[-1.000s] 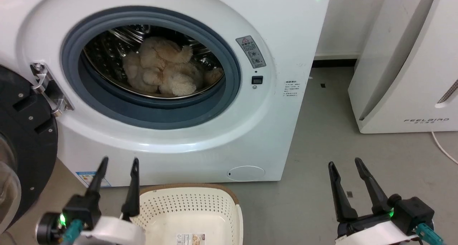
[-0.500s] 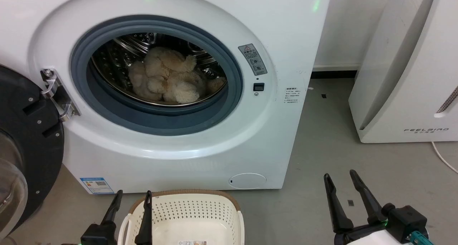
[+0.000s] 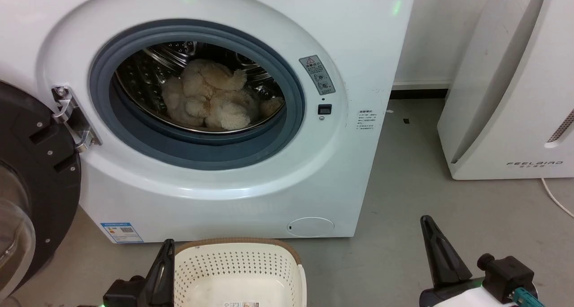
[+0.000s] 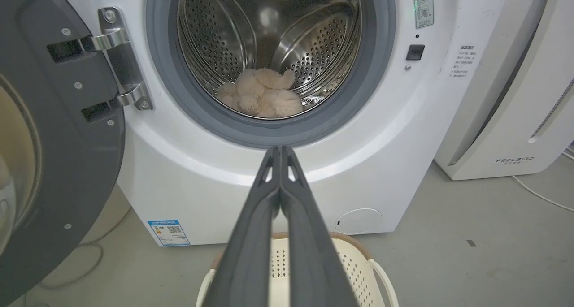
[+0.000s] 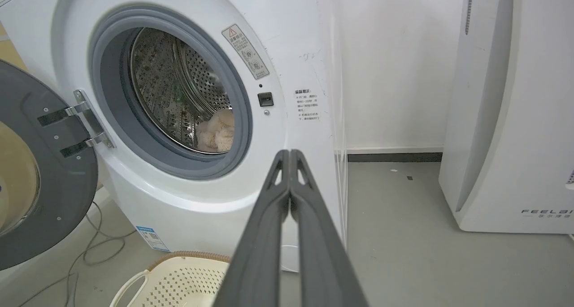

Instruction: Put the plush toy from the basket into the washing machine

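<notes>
The teddy bear (image 3: 210,96) lies low in the steel drum (image 4: 314,51) of the washing machine (image 3: 251,195), the basket (image 3: 240,264) just in front. The left gripper (image 4: 279,151) and right gripper (image 5: 290,153) hang pinched closed, holding nothing. The job looks done, so any retreat should steer clear of the open door (image 3: 40,172).

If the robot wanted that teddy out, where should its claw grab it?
Probably a raised fluffy lobe atop the plush toy, reaching straight in through the open front of the washing machine: it lies heaped low in the drum, walled in on every other side.
</notes>
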Tool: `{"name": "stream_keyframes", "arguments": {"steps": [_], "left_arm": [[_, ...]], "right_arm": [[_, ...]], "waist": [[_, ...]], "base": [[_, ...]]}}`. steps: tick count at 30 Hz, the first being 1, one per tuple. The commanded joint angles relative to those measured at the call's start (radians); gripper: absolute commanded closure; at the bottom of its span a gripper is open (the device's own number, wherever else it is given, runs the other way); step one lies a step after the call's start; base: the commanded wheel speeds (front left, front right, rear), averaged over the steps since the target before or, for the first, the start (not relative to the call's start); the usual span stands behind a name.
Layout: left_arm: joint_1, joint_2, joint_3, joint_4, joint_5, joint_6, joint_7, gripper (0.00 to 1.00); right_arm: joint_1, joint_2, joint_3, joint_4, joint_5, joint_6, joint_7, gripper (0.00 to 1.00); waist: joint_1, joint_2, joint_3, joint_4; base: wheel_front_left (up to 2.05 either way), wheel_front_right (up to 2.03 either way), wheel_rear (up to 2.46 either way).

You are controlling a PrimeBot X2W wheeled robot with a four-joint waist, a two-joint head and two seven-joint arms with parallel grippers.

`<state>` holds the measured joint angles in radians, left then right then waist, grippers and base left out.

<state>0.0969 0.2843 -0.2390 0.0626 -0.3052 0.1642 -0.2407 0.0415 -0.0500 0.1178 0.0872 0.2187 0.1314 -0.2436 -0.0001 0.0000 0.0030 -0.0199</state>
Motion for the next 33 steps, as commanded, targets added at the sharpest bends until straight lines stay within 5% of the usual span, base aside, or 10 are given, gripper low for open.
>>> {"name": "stream_keyframes", "arguments": {"steps": [1,33], "left_arm": [[-0.007,-0.008,0.008,-0.004,0.011,-0.004,0.005,1.00],[-0.032,-0.070,0.072,-0.020,0.092,-0.048,0.070,1.00]], "right_arm": [[-0.003,0.000,-0.004,-0.005,-0.007,0.000,0.005,1.00],[-0.014,0.000,-0.035,-0.028,-0.066,0.000,0.071,1.00]], "waist": [[0.0001,0.0000,0.000,0.000],[0.0001,0.0000,-0.001,0.006]], "base": [[0.00,0.00,0.00],[0.00,0.00,0.00]]}}
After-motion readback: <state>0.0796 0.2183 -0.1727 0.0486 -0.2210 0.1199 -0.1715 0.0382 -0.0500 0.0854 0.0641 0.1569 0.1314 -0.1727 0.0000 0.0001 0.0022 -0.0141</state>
